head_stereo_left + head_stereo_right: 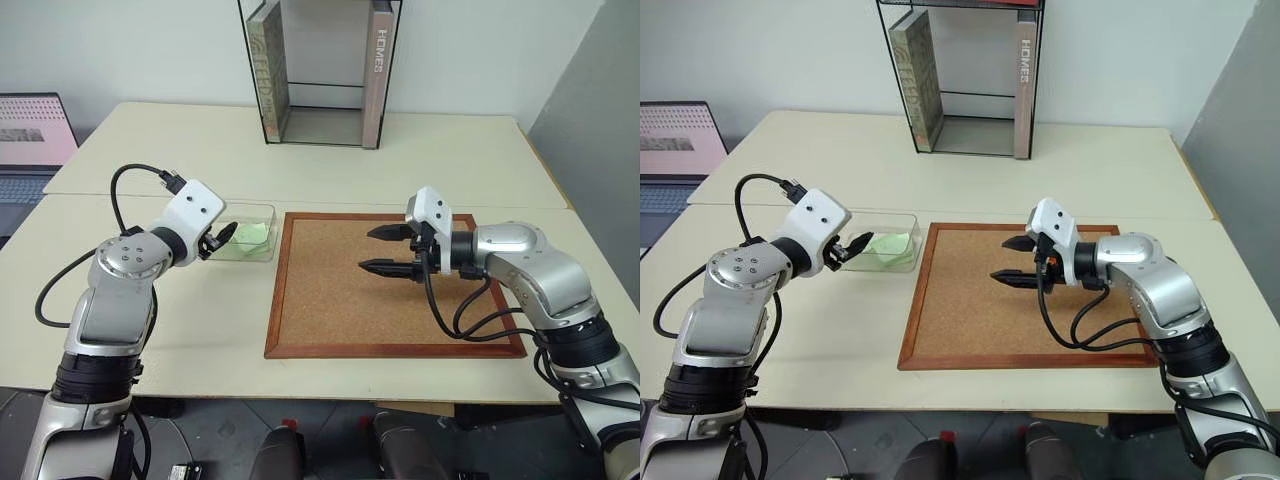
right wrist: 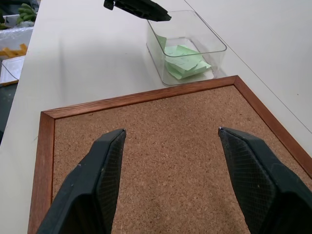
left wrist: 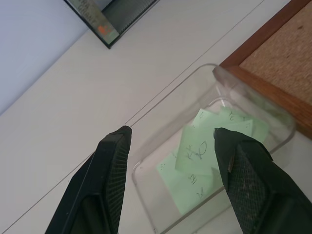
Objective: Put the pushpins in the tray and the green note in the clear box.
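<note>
The clear box stands on the table just left of the corkboard. Inside it lies the green note, among overlapping pale green slips with faint pen marks. My left gripper hovers at the box's left end, open, with nothing between its fingers; the box sits right beyond its tips. My right gripper is open and empty above the middle of the corkboard, pointing left toward the box and the note. The pushpins and the tray are out of view.
A wood-framed corkboard lies flat at centre right with a bare cork face. A tall black wire-framed glass bookstand holding books stands at the back. A laptop sits beyond the table's left edge.
</note>
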Robot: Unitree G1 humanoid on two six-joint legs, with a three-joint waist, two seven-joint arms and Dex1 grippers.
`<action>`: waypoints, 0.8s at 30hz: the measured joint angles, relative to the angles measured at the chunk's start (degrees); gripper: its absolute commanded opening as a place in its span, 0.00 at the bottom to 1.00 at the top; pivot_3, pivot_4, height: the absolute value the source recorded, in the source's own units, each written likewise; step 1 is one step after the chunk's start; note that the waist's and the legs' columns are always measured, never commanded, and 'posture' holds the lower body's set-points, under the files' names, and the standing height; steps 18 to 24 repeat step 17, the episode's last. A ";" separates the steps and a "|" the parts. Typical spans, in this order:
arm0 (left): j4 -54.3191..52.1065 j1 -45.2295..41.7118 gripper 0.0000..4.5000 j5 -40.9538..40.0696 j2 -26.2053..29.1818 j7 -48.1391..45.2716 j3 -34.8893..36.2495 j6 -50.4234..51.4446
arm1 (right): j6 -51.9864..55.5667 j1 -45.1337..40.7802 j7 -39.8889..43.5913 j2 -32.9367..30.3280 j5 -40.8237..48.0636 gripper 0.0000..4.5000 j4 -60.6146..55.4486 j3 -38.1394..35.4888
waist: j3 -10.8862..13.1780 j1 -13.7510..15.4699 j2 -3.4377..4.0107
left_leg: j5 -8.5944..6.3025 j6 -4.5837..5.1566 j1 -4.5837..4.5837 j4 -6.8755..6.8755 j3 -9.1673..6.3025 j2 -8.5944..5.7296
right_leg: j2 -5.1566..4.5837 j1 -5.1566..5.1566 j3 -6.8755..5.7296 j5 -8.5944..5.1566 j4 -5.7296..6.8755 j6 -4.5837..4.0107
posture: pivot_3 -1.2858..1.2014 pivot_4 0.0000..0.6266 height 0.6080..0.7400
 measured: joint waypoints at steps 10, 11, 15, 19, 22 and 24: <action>-3.96 -0.09 0.64 -4.72 -12.24 1.44 -7.46 -2.50 | 3.60 19.87 -8.56 -3.74 3.82 0.71 -14.58 -16.88 | 0.00 1.23 -0.02 | 0.00 0.00 0.04 0.04 -0.05 -0.03 | 0.00 0.10 0.00 0.00 -0.03 0.01 | 0.52 0.24 1.00; -3.70 -0.10 0.64 -5.37 -13.37 1.33 -8.44 -3.15 | 3.82 22.28 -9.56 -3.67 3.97 0.71 -15.79 -18.16 | 0.00 1.19 -0.02 | 0.00 0.00 0.09 0.04 0.00 -0.03 | 0.00 0.11 0.04 0.00 0.00 0.01 | 0.52 0.24 1.00; -2.13 0.66 0.64 -8.17 -14.71 -1.85 -10.43 -5.21 | 3.62 27.17 -13.24 -2.94 4.16 0.71 -18.72 -20.70 | 0.00 0.69 -0.02 | 0.00 0.00 0.19 0.05 0.10 -0.01 | 0.02 0.11 0.11 0.01 0.07 -0.01 | 0.52 0.24 1.00; -1.25 1.47 0.64 -9.26 -14.84 -3.94 -11.55 -6.40 | 2.49 27.45 -15.59 -1.44 3.66 0.71 -19.32 -21.56 | 0.00 0.38 -0.02 | 0.01 0.00 0.19 0.08 0.11 -0.01 | 0.02 0.12 0.12 0.02 0.07 0.00 | 0.52 0.24 1.00; -1.25 1.47 0.64 -9.26 -14.84 -3.94 -11.55 -6.40 | 2.49 27.45 -15.59 -1.44 3.66 0.71 -19.32 -21.56 | 0.00 0.38 -0.02 | 0.01 0.00 0.19 0.08 0.11 -0.01 | 0.02 0.12 0.12 0.02 0.07 0.00 | 0.52 0.24 1.00; -1.25 1.47 0.64 -9.26 -14.84 -3.94 -11.55 -6.40 | 2.49 27.45 -15.59 -1.44 3.66 0.71 -19.32 -21.56 | 0.00 0.38 -0.02 | 0.01 0.00 0.19 0.08 0.11 -0.01 | 0.02 0.12 0.12 0.02 0.07 0.00 | 0.52 0.24 1.00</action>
